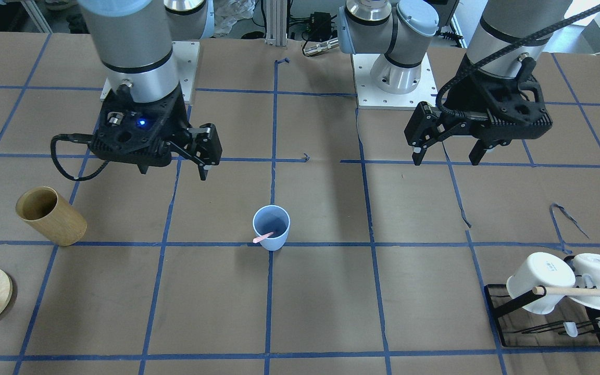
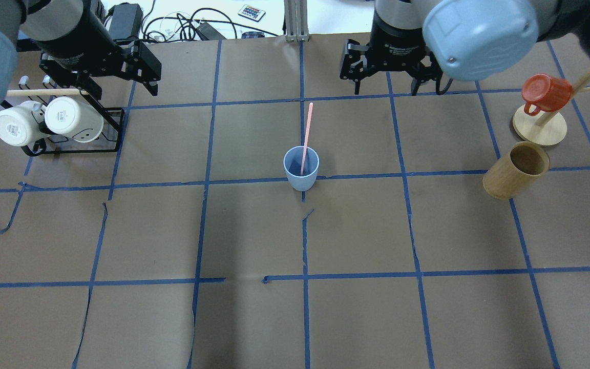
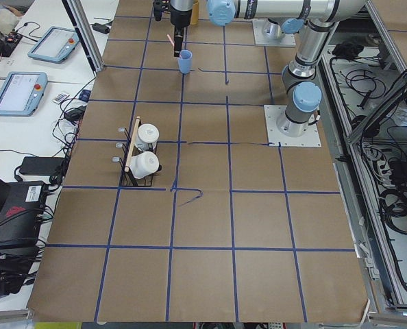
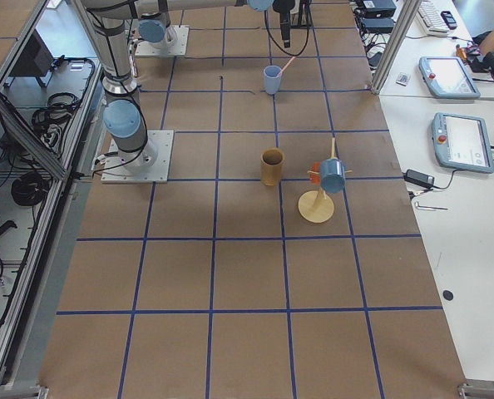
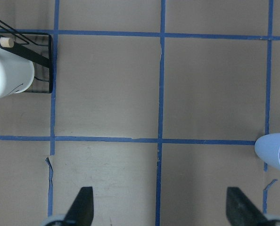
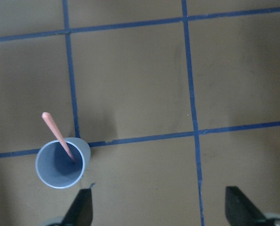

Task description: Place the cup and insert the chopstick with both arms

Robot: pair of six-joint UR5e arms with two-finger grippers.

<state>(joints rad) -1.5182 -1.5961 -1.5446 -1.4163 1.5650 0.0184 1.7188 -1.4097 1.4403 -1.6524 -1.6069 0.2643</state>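
Brown paper covers the counter [image 2: 254,318], gridded with blue tape [image 2: 305,328] and torn in places. Past the counter edge nearest the left claw [image 1: 446,157], black cables [image 2: 172,23] lie on a pale surface. Well apart from that claw, a white desk [image 3: 11,133] holds two tablets [image 3: 18,92].

The cup [image 2: 300,182] is light blue, the chopstick [image 2: 308,128] is pink, and the tabletop [image 2: 254,230] is brown with blue lines.
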